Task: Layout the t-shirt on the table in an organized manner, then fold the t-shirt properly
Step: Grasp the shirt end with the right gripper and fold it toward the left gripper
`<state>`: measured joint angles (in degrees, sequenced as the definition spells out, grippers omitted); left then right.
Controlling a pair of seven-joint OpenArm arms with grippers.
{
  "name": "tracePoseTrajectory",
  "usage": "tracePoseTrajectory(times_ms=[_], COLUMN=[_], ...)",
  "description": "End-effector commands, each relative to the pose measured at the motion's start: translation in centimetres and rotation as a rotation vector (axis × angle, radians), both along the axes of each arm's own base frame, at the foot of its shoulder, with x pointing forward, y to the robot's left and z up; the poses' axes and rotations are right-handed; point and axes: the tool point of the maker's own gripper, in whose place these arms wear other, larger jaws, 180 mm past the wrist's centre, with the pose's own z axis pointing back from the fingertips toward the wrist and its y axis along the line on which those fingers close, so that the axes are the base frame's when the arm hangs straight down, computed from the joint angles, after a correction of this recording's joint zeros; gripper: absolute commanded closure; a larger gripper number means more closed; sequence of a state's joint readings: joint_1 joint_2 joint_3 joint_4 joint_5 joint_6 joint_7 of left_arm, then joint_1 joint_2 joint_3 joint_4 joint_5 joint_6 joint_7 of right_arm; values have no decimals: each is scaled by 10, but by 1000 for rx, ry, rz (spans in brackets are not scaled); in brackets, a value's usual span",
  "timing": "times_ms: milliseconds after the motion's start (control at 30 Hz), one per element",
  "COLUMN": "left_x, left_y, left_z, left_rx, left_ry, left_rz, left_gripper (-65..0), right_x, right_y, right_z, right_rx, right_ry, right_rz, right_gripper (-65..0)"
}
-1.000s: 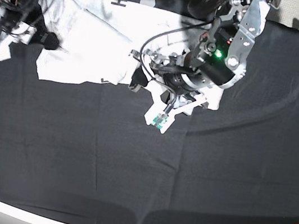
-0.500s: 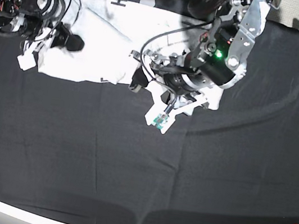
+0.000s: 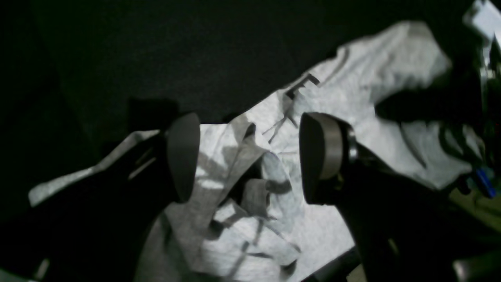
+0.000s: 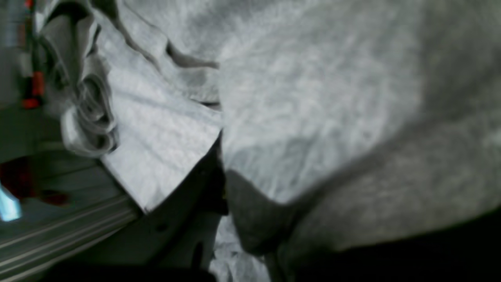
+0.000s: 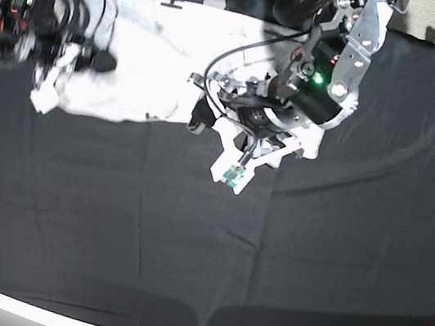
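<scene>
At one o'clock in the base view, the left arm (image 5: 331, 73) is built of black and silver-grey parts. Its broad, dark rounded housing (image 5: 315, 96) is dotted with pale round fittings, and a small green light (image 5: 318, 78) is set on it. A thin black cable (image 5: 210, 67) is looped out toward nine o'clock. The lower end is finished with a white angular bracket (image 5: 224, 164), to which a teal-green piece (image 5: 233, 175) is fixed. In the left wrist view, smooth, rounded grey fingertips (image 3: 323, 156) are seen. At ten o'clock, the right arm (image 5: 17, 15), blurred, is likewise coloured black and silver, and is tipped with white (image 5: 44, 96).
</scene>
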<state>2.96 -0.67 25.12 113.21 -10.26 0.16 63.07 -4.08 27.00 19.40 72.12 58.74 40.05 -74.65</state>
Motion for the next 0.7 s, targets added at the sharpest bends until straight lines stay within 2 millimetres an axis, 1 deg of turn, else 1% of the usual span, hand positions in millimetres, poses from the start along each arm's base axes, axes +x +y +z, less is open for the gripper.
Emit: tracePoseTrajectory(times_ms=[0,100,233,333,367,433,533,667], left_x=[6,6,5,6,6,6,6,5], left_y=[-4,-4,-4,-4,-4,-4,-4,-4], left_z=[14,14,14,14,14,14,14,14], left_rx=[-29,-29,-29,-29,-29,-28,-29,-28], left_ry=[-42,-42,-42,-42,-42,-42,-42,-42], left_rz=[-2,-2,-2,-2,-2,-2,-2,-2], left_gripper=[-372,-372,-372,-372,-372,-372,-372,-372], right_x=[22,47,79,98,101,101,93,95], right_y=[-15,-34,-71,-96,-99,-94,-74,-48], right_z=[17,30,55,76,80,82,83,106], right_rx=[-44,-132,-260,-317,-322,-332,-374,-460], right_ry=[-67,-113,-180,-205,-198,-190,-167,-243], right_rz=[-11,-28,-99,-198,-228,-213,-122,-61], right_gripper=[0,0,0,0,0,0,0,0])
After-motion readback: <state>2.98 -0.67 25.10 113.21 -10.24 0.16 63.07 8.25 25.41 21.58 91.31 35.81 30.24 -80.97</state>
